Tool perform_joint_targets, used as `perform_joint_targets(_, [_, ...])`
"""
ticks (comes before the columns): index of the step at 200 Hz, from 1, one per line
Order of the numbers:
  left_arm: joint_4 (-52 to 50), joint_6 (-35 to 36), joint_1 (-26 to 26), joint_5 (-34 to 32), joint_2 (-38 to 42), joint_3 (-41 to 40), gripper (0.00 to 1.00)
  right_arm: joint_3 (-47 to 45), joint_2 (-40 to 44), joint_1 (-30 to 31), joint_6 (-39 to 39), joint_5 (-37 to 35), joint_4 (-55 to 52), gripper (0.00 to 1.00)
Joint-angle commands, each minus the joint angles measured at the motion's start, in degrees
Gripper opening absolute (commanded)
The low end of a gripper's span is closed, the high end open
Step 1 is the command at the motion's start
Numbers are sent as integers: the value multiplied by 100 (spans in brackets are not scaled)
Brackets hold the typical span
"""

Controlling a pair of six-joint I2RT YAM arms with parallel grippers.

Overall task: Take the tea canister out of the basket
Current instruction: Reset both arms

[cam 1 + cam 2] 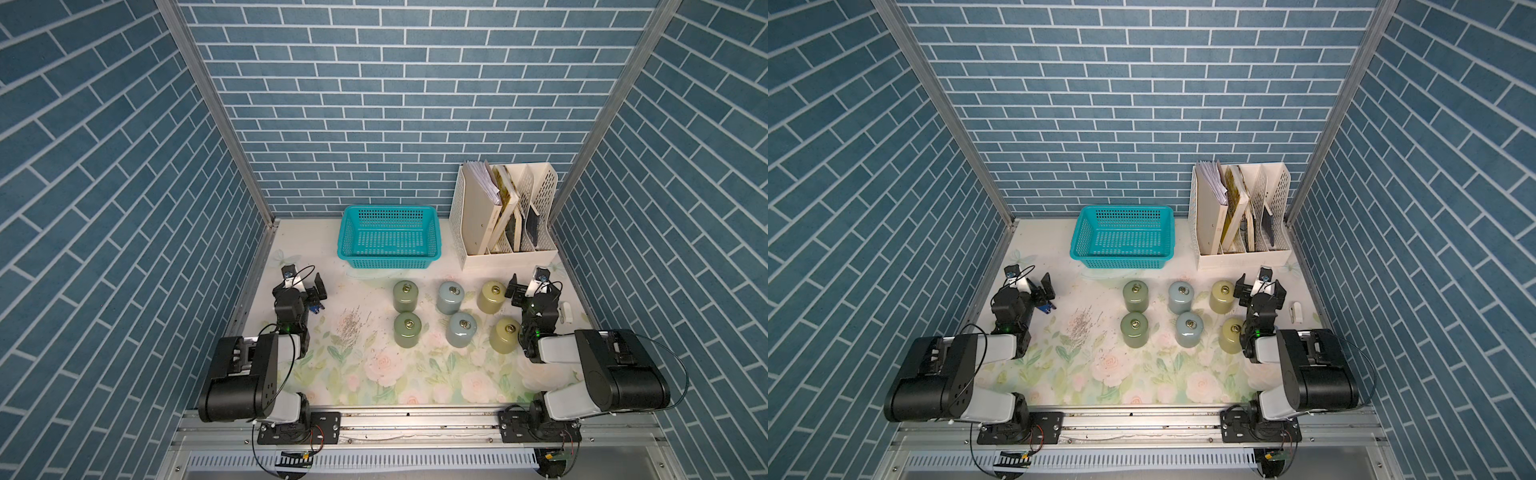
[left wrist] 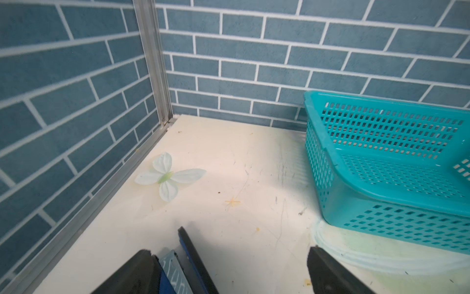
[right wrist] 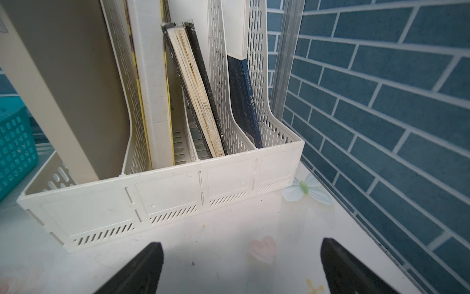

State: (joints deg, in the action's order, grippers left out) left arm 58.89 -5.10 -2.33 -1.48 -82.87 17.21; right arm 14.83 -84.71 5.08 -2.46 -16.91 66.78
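In both top views the basket (image 1: 390,262) (image 1: 1121,262) sits at the upper middle of the table (image 1: 316,249). Its back rim is near the brick wall, and a narrow gap separates its right end from the cream file rack (image 1: 511,254) in the upper right corner. The six tea canisters (image 1: 452,297) stand upright on the table outside the basket, in two rows of three just below it in the frame. A bare strip of table runs between the basket's front wall and the back row, and there are gaps between the canisters. Left of them lies a wide open patch, and the flower-printed stretch along the lower edge is open too.

The left gripper (image 2: 248,240) hangs near the table's left edge, jaws apart with a blue-and-black object showing between them. The right gripper (image 3: 241,243) is spread wide and holds nothing. In a top view the right gripper (image 1: 1260,291) sits just beside the yellow-green canister (image 1: 1222,296) at the right end of the back row.

The left wrist view shows the basket's short side wall (image 2: 319,163) close up and a printed butterfly (image 2: 167,177) near the wall corner. The right wrist view shows leaning books (image 3: 195,96) between the rack's dividers and a sliver of the basket (image 3: 15,150) at its left edge. The canisters show only in the top views.
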Motion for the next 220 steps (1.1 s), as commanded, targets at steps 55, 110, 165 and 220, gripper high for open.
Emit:
perform_joint_targets(55, [1074, 493, 472, -396, -315, -379, 100, -435, -325, 90, 378, 147, 1275, 100])
perform_joint_targets(110, [1057, 484, 466, -384, -310, -379, 100, -394, -275, 100, 345, 91, 963, 100])
perform_joint_targets(165, [1056, 484, 461, -378, -310, -369, 100, -392, -304, 90, 352, 135, 1019, 100])
perform_joint_targets(220, [1060, 484, 461, -379, -317, -374, 100, -383, -301, 87, 351, 131, 1001, 100])
